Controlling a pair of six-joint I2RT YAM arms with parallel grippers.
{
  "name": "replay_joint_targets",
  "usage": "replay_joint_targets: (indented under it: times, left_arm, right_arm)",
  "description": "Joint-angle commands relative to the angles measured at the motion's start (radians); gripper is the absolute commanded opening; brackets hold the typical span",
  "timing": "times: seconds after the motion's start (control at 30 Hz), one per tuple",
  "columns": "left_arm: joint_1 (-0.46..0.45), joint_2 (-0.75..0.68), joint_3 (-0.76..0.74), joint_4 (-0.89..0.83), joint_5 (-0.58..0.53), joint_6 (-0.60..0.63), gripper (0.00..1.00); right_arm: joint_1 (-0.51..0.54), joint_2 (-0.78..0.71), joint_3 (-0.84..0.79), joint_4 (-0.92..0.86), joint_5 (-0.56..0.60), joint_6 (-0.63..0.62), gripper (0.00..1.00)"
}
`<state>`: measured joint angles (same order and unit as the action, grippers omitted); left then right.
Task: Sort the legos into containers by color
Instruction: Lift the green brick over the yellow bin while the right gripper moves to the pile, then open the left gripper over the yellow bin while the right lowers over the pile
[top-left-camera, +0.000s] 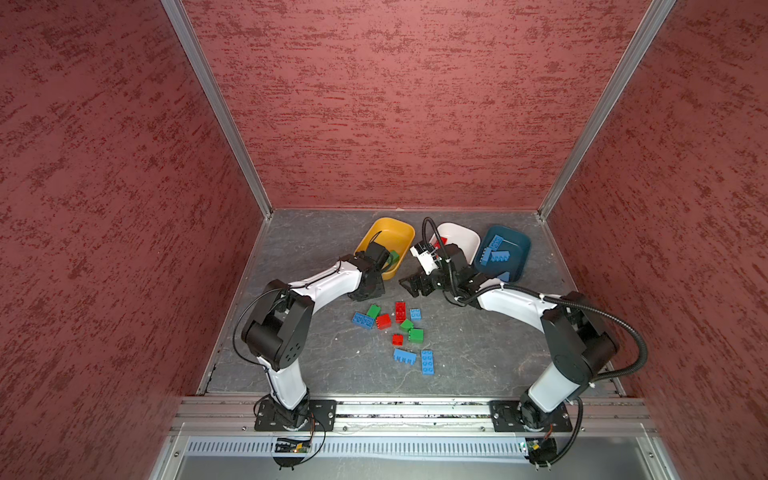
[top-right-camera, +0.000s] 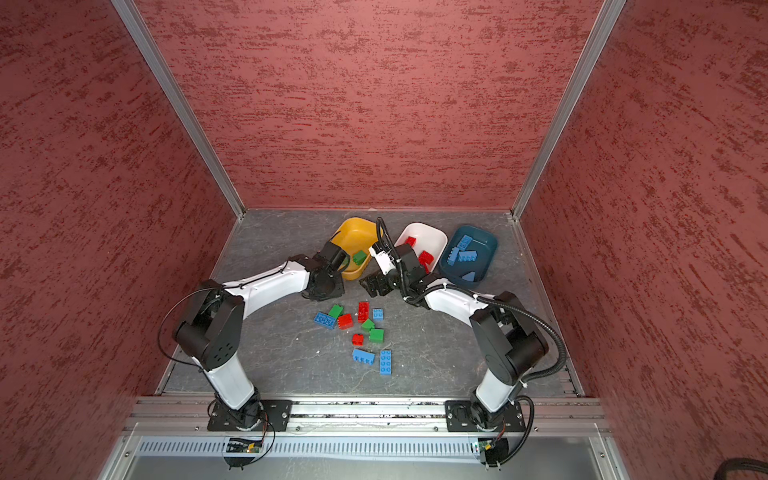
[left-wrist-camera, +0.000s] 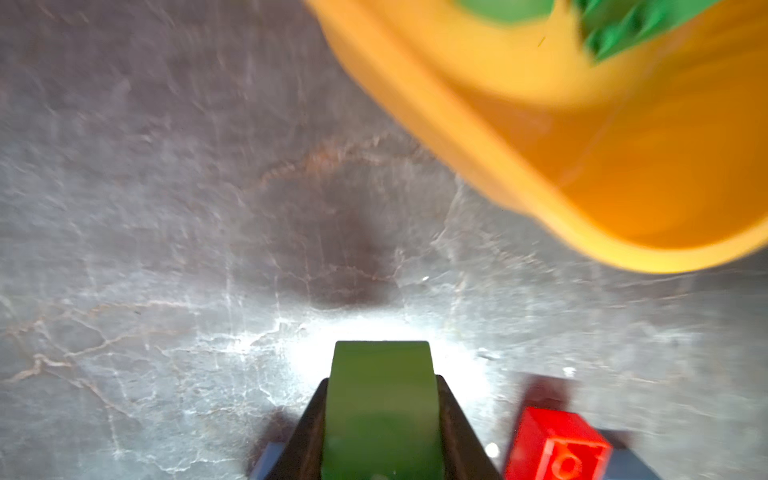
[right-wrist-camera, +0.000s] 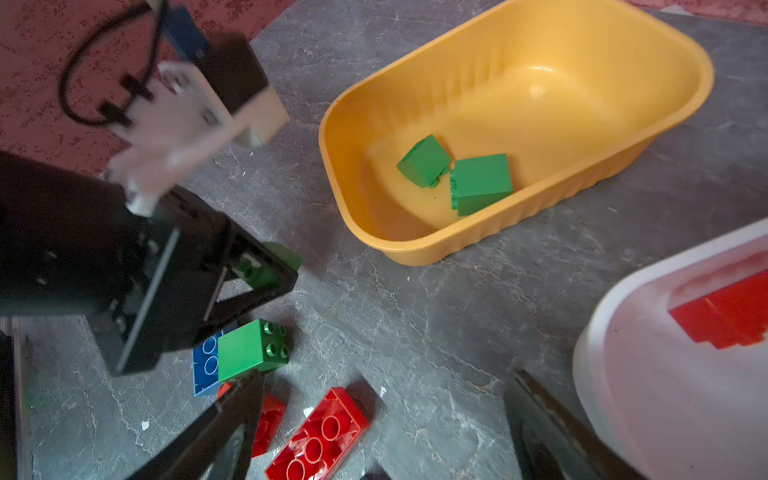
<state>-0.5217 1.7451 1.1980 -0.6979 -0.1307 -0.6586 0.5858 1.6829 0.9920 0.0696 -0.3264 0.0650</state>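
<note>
We judge these legos light, hard and stiff, with slick flat sides and a studded top. They are not fragile, but they can squirt out of a skewed pinch. The best hold is across two opposite flat walls, low on the body, never on the studs or a sloped face. The left gripper (left-wrist-camera: 381, 384) has that hold now: its jaws are pressed onto the held green brick (left-wrist-camera: 380, 424), one on each side wall, and the brick juts forward past the tips. In the right wrist view it looks clear of the table (left-wrist-camera: 145, 208), though we cannot be sure. It sits just short of the near rim of the yellow tub (left-wrist-camera: 540, 199), not yet over it. Two green bricks (right-wrist-camera: 424, 160) already lie inside that tub. The right gripper (right-wrist-camera: 384, 374) is spread wide and holds nothing. It hangs over the edge of the loose pile (top-left-camera: 395, 328), beside the white tub (right-wrist-camera: 602, 332), which holds a red brick (right-wrist-camera: 723, 320). The long red brick (right-wrist-camera: 320, 432) lies flat and hollow side up, roughly between its tips and below them. A green square brick (right-wrist-camera: 249, 351) lies on its side just beyond one tip, touching a blue brick (right-wrist-camera: 205, 365). The teal tub (top-left-camera: 521, 249) already holds blue bricks (top-left-camera: 496, 249).
</note>
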Motion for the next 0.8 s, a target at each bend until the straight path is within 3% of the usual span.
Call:
replay_joint_targets:
  times: [0.0,0.33,0.57,0.77]
  left_arm:
    - [0.019,-0.034,0.036,0.021,0.026,0.001,0.25]
    - [0.069,0.026,0.196,0.103,0.072,0.049,0.26]
    - [0.101,0.166,0.346,0.130,0.075,0.089,0.27]
    - [0.152,0.332,0.525,0.134,0.156,0.097,0.27]
  right_arm:
    - [0.009,0.017,0.029,0.001,-0.012,-0.053,0.91]
    - [0.014,0.026,0.048,-0.088,-0.037,-0.197,0.92]
    - [0.030,0.052,0.071,-0.141,-0.043,-0.289,0.91]
    - [0.050,0.081,0.099,-0.203,-0.069,-0.374,0.91]
